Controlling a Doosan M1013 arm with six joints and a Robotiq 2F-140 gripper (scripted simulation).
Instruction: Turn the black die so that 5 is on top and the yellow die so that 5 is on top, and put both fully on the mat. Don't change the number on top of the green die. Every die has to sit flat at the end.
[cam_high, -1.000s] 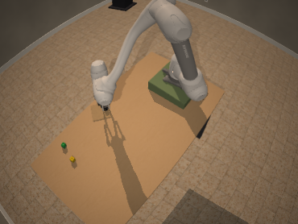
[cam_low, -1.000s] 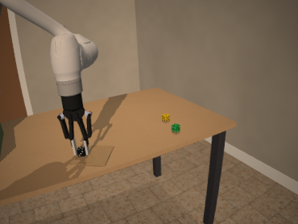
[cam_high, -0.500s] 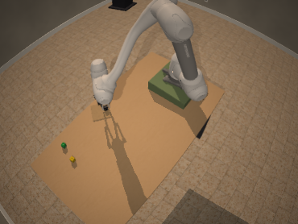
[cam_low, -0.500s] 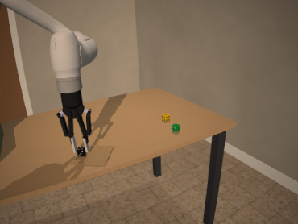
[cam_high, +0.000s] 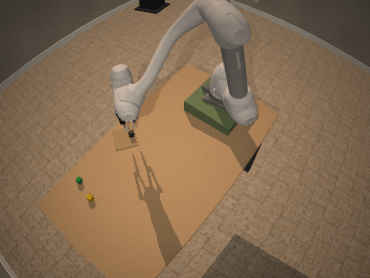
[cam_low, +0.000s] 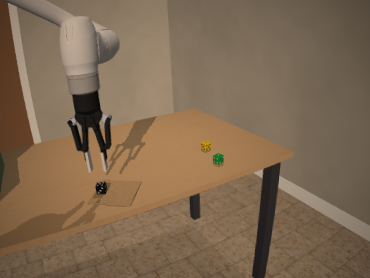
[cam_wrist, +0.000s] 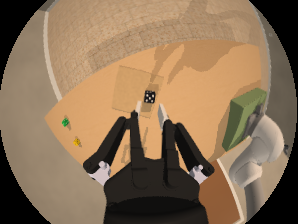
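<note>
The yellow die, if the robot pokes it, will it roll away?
Probably not far. The small yellow cube-shaped die has flat faces and sits flat on the wooden table, so it would likely slide or tip one face. It looks stiff and light.

Three dice: one black (cam_low: 101, 187), one yellow (cam_low: 206, 146), one green (cam_low: 218, 159).
</note>
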